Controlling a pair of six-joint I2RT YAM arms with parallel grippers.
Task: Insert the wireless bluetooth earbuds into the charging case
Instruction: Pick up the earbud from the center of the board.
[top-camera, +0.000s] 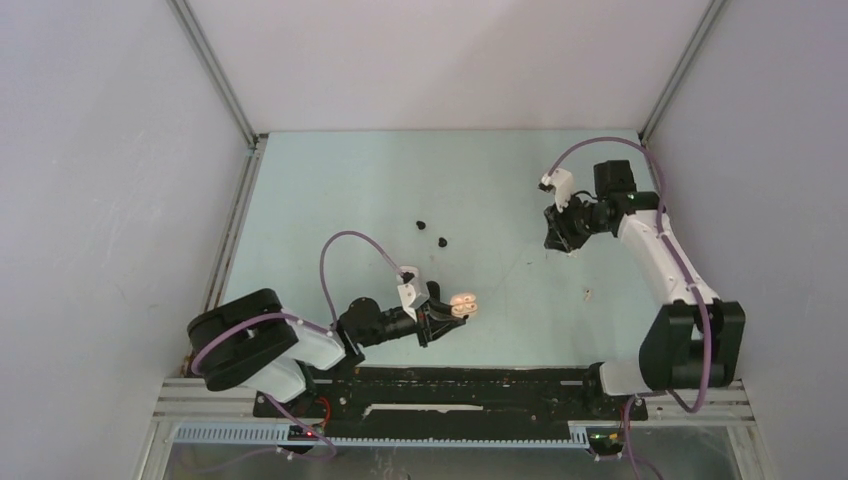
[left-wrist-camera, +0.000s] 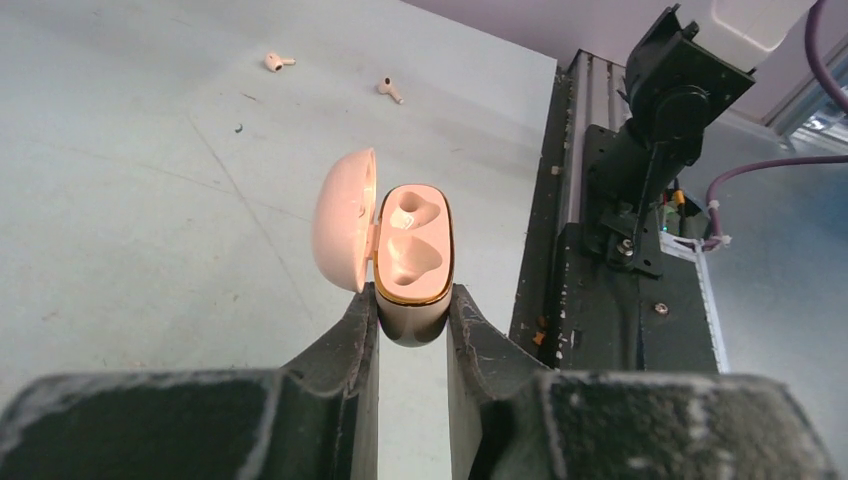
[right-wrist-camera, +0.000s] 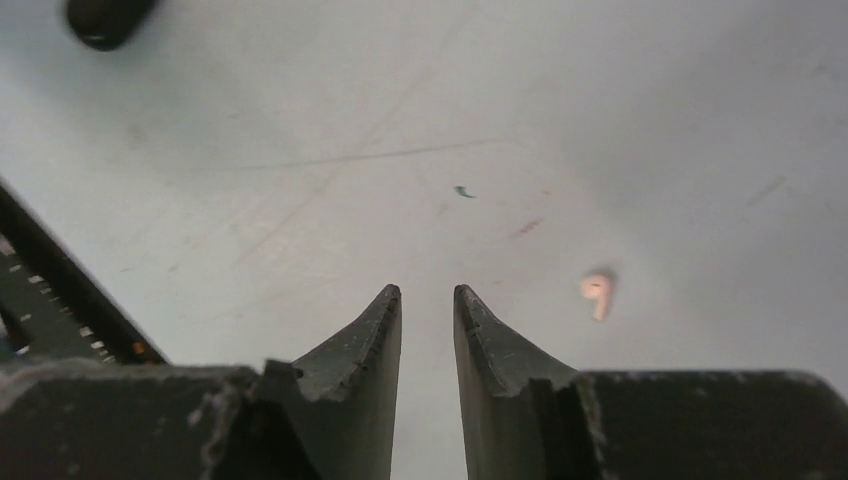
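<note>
Charging case (left-wrist-camera: 415, 250), lid open, in left hand (left-wrist-camera: 412, 305); right hand (right-wrist-camera: 427, 295) narrow, pale earbud (right-wrist-camera: 597, 292) nearby.

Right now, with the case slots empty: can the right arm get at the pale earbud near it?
Probably yes: the pale earbud lies bare on the table beside the empty right pincer, nothing blocking it.

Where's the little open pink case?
The pale pink charging case, lid open, is clamped between the jaws of the left gripper, low in the top view, near the front edge of the pale table.
</note>
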